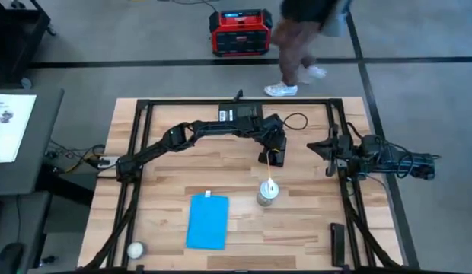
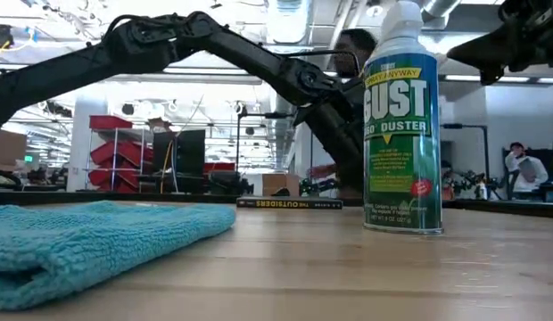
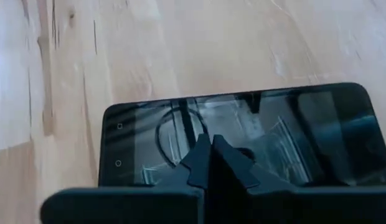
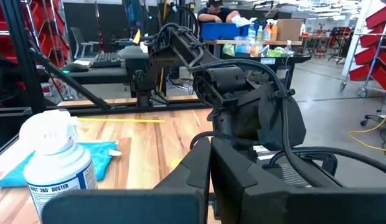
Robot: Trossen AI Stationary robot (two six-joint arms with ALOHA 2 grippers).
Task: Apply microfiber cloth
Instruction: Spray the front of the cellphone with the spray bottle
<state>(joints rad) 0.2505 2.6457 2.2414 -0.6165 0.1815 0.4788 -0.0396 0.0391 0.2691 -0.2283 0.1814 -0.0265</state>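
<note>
From my station: the blue cloth lies flat on the near-left part of the table, untouched, its long axis running near-to-far. Moving right, the duster can stands upright just beside the cloth's far right corner, not touching it. The left gripper sits beyond the can, over the phone, with its fingers closed together and holding nothing. So the cloth lies toward the near edge and to the left of that hand, with the can roughly between them. The right gripper waits farther right by the frame rail, fingers closed, empty. My judgement: the left arm is nearer the cloth and must skirt the can.
</note>
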